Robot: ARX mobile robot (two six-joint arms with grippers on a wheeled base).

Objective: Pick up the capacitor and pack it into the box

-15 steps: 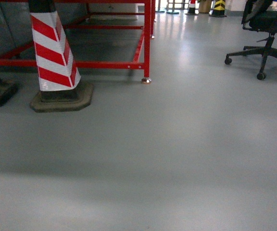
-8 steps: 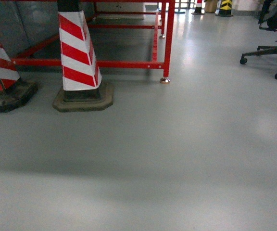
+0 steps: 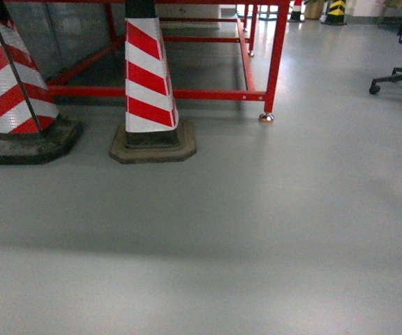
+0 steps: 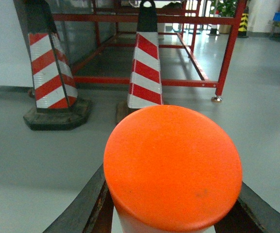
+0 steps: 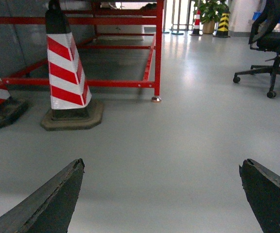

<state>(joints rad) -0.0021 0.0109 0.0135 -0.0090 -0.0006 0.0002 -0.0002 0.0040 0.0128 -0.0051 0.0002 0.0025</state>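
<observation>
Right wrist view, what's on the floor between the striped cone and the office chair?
Mostly bare grey floor; only the red frame's corner leg stands between the striped cone and the office chair, seen in the right wrist view.

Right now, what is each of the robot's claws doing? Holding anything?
Left gripper: shut on an orange-topped cylinder, likely the capacitor.
Right gripper: open and empty, fingers wide apart above the grey floor.

My left hand [image 4: 174, 213] is clamped on a round orange-topped cylinder [image 4: 173, 165] with a white body, one dark finger [image 4: 81, 213] pressed to each side. My right hand [image 5: 162, 194] is spread wide, its two dark fingers [image 5: 52, 199] far apart with nothing between them. Neither arm shows in the head view.
</observation>
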